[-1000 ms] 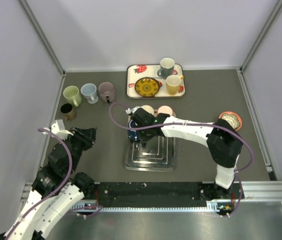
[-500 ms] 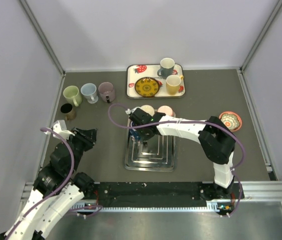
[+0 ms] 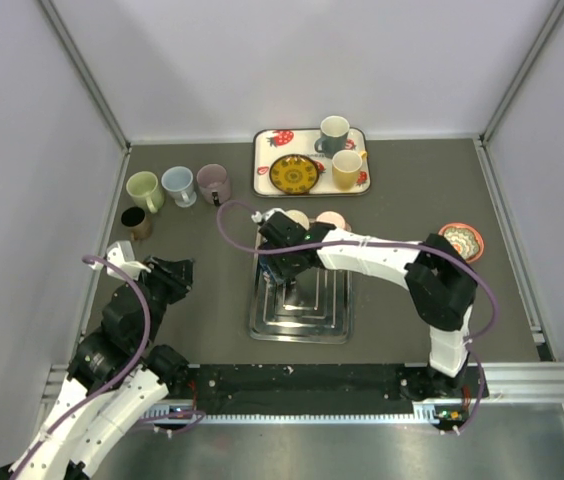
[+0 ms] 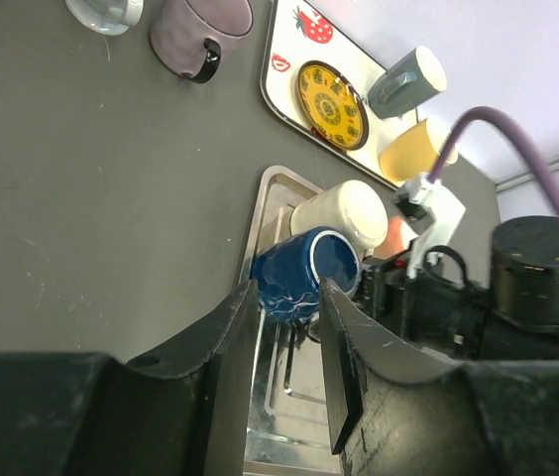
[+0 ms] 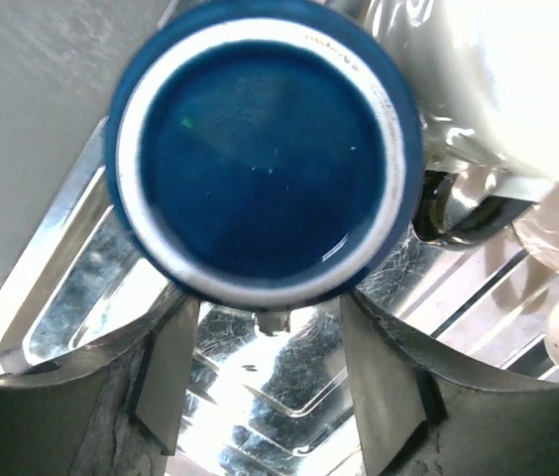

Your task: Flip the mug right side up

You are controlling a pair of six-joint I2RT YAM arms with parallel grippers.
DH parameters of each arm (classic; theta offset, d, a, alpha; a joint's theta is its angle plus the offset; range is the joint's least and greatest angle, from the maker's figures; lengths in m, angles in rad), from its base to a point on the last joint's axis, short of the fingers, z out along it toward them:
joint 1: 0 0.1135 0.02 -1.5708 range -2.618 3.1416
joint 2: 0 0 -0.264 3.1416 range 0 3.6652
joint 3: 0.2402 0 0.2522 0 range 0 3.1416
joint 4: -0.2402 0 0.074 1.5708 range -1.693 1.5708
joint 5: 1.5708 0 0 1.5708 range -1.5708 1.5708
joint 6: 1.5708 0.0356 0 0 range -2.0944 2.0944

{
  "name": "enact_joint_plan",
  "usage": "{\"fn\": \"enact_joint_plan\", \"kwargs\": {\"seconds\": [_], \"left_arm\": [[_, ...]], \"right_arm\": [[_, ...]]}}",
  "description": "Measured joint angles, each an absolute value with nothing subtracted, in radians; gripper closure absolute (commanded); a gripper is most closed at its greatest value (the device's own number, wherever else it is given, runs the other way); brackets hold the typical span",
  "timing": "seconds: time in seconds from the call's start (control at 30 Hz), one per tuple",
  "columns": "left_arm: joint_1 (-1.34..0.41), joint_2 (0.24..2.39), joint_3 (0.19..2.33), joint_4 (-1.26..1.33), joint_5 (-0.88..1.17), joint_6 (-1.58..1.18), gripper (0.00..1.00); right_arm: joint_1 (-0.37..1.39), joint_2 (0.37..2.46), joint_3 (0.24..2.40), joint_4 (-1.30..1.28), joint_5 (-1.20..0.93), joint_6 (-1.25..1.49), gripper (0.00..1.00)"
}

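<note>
From the overhead camera I see the dark blue glazed ceramic mug (image 4: pixel 299 278) at the 11 o'clock corner of the ribbed silver metal tray (image 3: pixel 307 312), which lies in the middle of the dark grey table (image 3: pixel 412 200). The right gripper (image 5: pixel 265 337) hangs directly over it and hides most of it from above. In the right wrist view a round blue end with a pale ring faces the lens (I cannot tell whether it is the base or the mouth). The two fingers (image 5: pixel 166 367) stand apart on either side of the mug's near edge, with bare tray showing between them, so these jaws are parted and clamp nothing. A cream ceramic mug (image 4: pixel 344 208) touches the blue one at its 1 o'clock, and a pale pink mug (image 3: pixel 332 220) sits just beyond. The left gripper (image 4: pixel 285 293) hovers well apart at the tray's 9 o'clock, pointed at the blue mug, its jaws narrowly parted and empty.
</note>
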State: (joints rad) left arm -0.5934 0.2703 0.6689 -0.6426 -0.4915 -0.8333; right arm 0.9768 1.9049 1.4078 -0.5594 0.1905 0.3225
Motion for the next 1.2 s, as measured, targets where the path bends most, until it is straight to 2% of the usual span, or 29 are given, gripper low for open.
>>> {"fn": "enact_joint_plan", "kwargs": {"seconds": [0.07,0.17,0.3,0.33,0.37,0.43,0.5,0.6,0.67,0.8,1.0,1.1,1.2], "left_arm": [[-0.593,0.27,0.669,-0.645,-0.495,-0.83,0.63],[-0.593,0.271,0.669,-0.645,-0.506,-0.815,0.63],[-0.593,0.311,0.669,-0.617,-0.567,-0.754,0.42],[-0.593,0.339,0.67,-0.603,-0.588,-0.73,0.27],[-0.593,0.375,0.675,-0.588,-0.612,-0.706,0.21],[-0.582,0.475,0.708,-0.58,-0.654,-0.664,0.12],[-0.531,0.601,0.774,-0.585,-0.648,-0.637,0.09],[-0.312,0.782,0.877,-0.566,-0.531,-0.622,0.01],[-0.139,0.888,0.907,-0.543,-0.417,-0.618,0.01],[0.058,1.09,0.967,-0.555,-0.294,-0.578,0.05],[0.178,1.297,1.079,-0.544,-0.181,-0.445,0.24],[0.203,1.37,1.109,-0.521,-0.141,-0.361,0.31],[0.214,1.434,1.108,-0.496,-0.108,-0.279,0.33]], "right_arm": [[0.982,1.869,1.403,-0.561,0.189,0.329,0.31],[0.993,1.745,1.382,-0.566,0.176,0.345,0.28],[1.004,1.473,1.32,-0.566,0.163,0.359,0.26],[1.006,1.387,1.295,-0.561,0.165,0.361,0.26],[1.007,1.306,1.271,-0.556,0.168,0.362,0.26],[1.006,1.149,1.213,-0.553,0.181,0.363,0.26],[1.006,1.023,1.149,-0.547,0.2,0.364,0.26],[1.006,0.945,1.071,-0.547,0.224,0.371,0.26],[1.006,0.933,1.016,-0.546,0.229,0.379,0.26],[1.006,0.935,0.925,-0.545,0.223,0.389,0.27],[1.006,0.895,0.86,-0.503,0.204,0.387,0.27],[1.006,0.863,0.843,-0.479,0.196,0.383,0.26],[1.006,0.84,0.829,-0.462,0.185,0.369,0.26]]}}
